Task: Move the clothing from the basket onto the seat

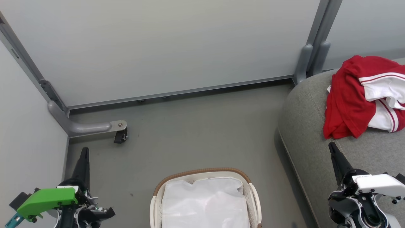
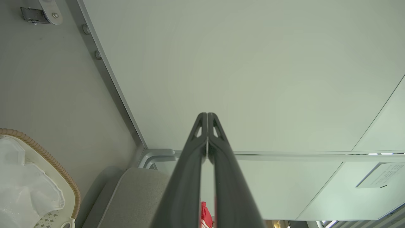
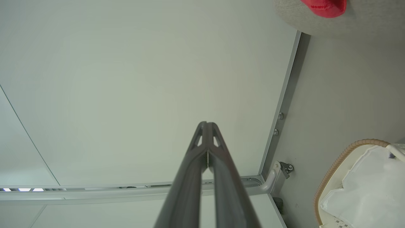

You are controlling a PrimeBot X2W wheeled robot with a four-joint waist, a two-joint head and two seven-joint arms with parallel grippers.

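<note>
The red and white clothing lies crumpled on the grey seat at the right; a red corner of the clothing shows at the top of the right wrist view. The white basket with its brown woven rim stands on the floor at the bottom centre, with just its white liner showing inside. My left gripper is at the lower left, shut and empty, left of the basket. My right gripper is at the lower right over the seat's front part, shut and empty, below the clothing.
Pale partition walls close off the back and left. A grey partition foot with a caster sticks out on the floor at the left. A grey post stands behind the seat. Bare grey floor lies between the wall and the basket.
</note>
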